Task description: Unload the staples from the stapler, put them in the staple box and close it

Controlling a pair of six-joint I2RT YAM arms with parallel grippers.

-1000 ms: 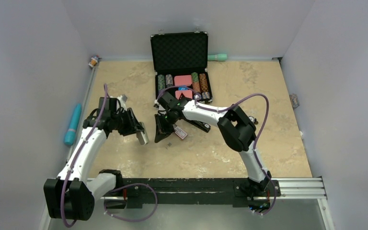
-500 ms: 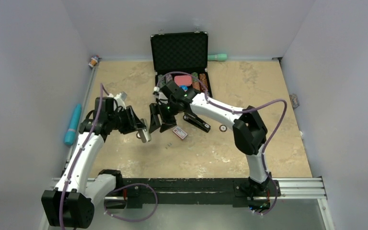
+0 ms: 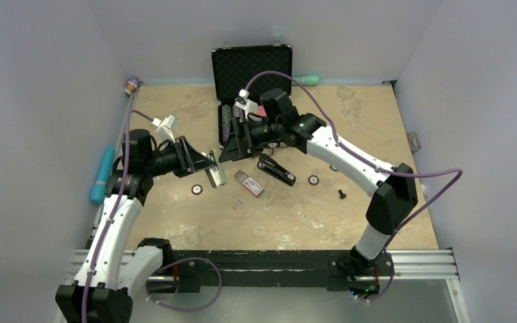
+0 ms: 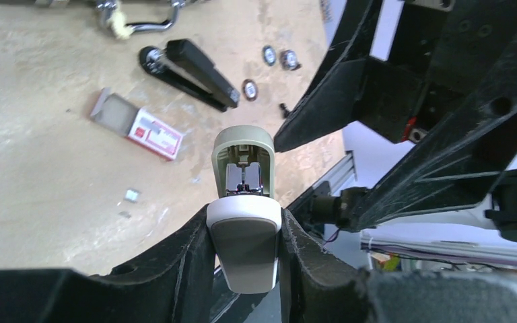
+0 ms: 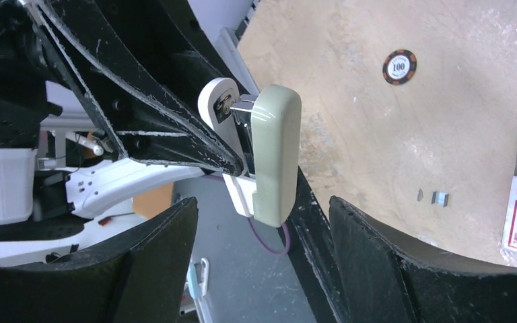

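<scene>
Slim black desk stapler (image 3: 276,171) is lying on the tan surface (image 3: 377,208) near the middle, with neither arm touching it. It's just beside a small clear box with a red-pink label (image 3: 250,185). A tiny silver-grey strip of staples (image 3: 239,204) sits loose near that box.

Left tool (image 4: 246,232) is clamped on one end of a pale green and white mini stapler (image 4: 242,151), held up in the air. Right tool (image 5: 262,229) is spread wide, nose to nose with the mini stapler but not touching it (gaps on both sides in its wrist view).

My worry: the tools are really close, so a sloppy closing move could bump fingers. It could also lever the mini stapler out of that end-only grip and drop it onto the black stapler or staples.

Room-wise, the open black case (image 3: 252,74) crowds the far side behind the right tool. The near and right parts of the surface look roomier, apart from a couple of poker chips (image 3: 196,189).
</scene>
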